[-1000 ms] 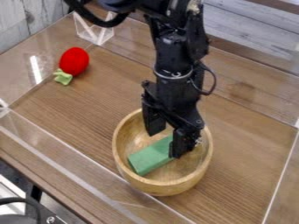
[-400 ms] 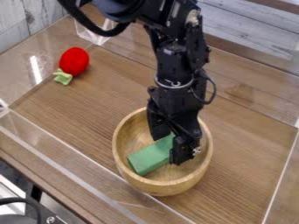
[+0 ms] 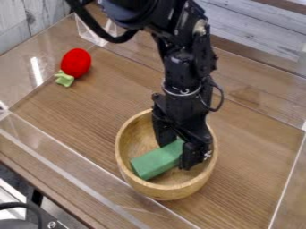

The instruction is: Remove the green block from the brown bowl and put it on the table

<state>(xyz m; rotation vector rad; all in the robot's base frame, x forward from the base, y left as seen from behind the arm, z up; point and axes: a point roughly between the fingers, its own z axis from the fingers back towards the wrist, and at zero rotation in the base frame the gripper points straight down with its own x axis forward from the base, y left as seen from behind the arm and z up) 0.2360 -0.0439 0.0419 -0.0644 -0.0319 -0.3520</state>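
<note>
The wide-open gripper point(image 3: 183, 154), apparently holding nothing, should grip the likely light, stiff green block point(image 3: 156, 161) mid-length inside the bowl point(image 3: 170, 191).

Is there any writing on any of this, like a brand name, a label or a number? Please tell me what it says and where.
No readable text anywhere.
Green block: no lettering visible.
Brown bowl: only plain wood.
Black arm: too small and dark to tell whether it carries any marking.
</note>
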